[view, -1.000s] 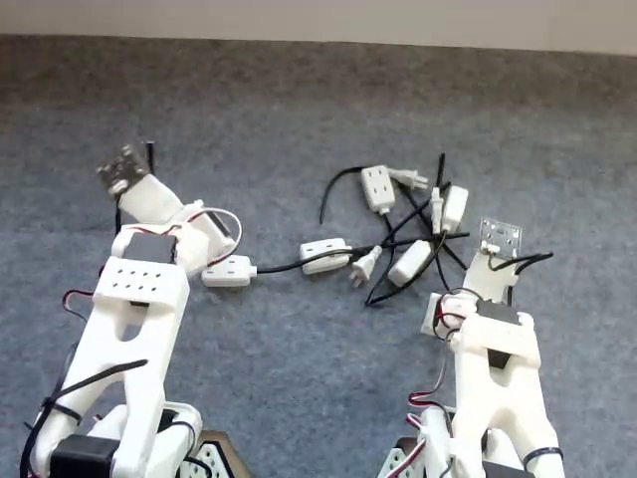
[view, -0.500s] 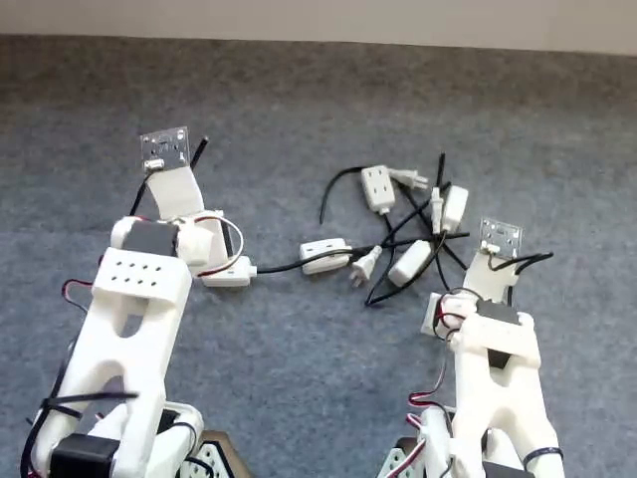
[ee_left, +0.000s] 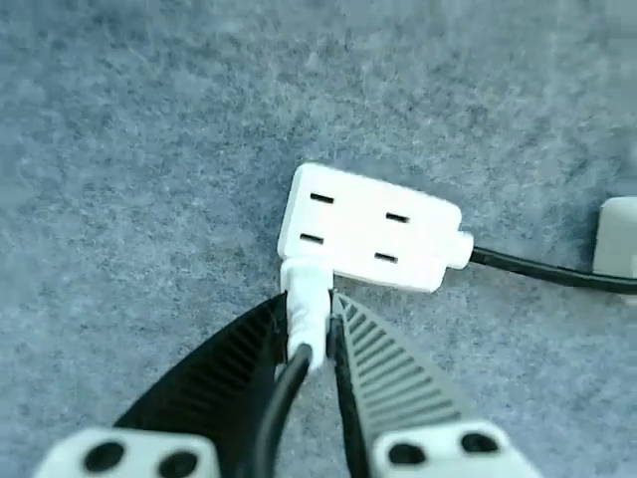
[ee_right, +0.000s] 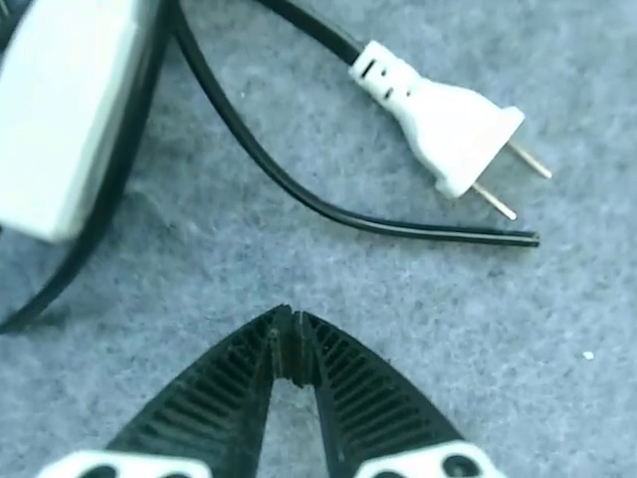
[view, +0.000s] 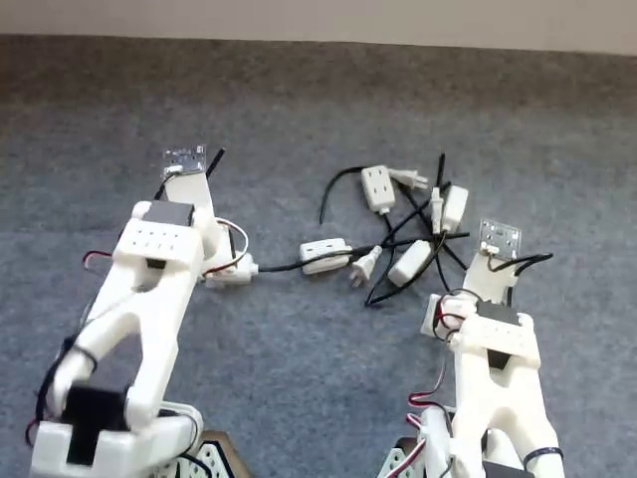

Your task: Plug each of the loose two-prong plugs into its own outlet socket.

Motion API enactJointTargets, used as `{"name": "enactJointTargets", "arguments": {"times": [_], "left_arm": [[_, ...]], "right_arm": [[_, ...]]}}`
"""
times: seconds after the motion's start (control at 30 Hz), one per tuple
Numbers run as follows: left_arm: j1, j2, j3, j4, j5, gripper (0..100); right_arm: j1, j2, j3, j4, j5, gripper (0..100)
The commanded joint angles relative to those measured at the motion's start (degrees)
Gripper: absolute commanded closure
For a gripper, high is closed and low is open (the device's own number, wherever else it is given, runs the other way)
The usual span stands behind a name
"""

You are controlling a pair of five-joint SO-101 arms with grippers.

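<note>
In the left wrist view my left gripper [ee_left: 311, 324] is shut on a small white plug [ee_left: 307, 299] with a black cord. The plug's front end meets the side of a white outlet block [ee_left: 373, 231], and its prongs are hidden. In the high view that block [view: 231, 275] lies half under the left arm. My right gripper [ee_right: 294, 344] is shut on nothing, just above the carpet. A loose white two-prong plug [ee_right: 448, 124] lies a little beyond it, prongs bare, and the right arm hides it from above.
Several more white outlet blocks [view: 324, 255] [view: 377, 187] [view: 454, 207] [view: 409, 262] and tangled black cords [view: 423, 234] lie mid-table between the arms. One block [ee_right: 60, 110] and a cord [ee_right: 299, 189] lie close ahead of the right gripper. Grey carpet covers the table.
The left arm's wrist has turned and come down a little and now sits over the outlet block. The right arm has not moved.
</note>
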Motion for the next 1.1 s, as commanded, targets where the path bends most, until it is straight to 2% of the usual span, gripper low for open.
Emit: {"name": "enactJointTargets", "arguments": {"times": [0.0,0.17,0.3,0.47,0.63,0.87,1.07], "left_arm": [[-1.63,2.68,-2.33,-5.27,-3.96,99],[-1.71,-1.1,-2.24,-5.01,-8.18,99],[-1.45,-9.1,-2.33,-0.53,-10.81,99],[-1.45,-14.2,-2.42,-0.44,-16.79,99],[-1.45,-7.96,-2.68,-3.16,-19.87,99],[-1.89,6.29,-12.35,-3.16,-21.1,99],[-1.8,8.75,-16.4,-1.05,-21.1,99]], "right_arm": [[0.31,-0.48,-0.31,-1.01,-0.09,98.9],[0.31,-0.48,-0.31,-1.01,-0.09,98.9],[0.31,-0.48,-0.31,-1.01,-0.09,98.9],[0.31,-0.48,-0.31,-1.01,-0.09,98.9],[0.31,-0.31,-0.31,-1.01,-0.09,98.9],[0.31,-0.31,-0.31,-1.01,-0.09,98.9],[0.31,-0.31,-0.31,-1.01,-0.09,98.9]]}}
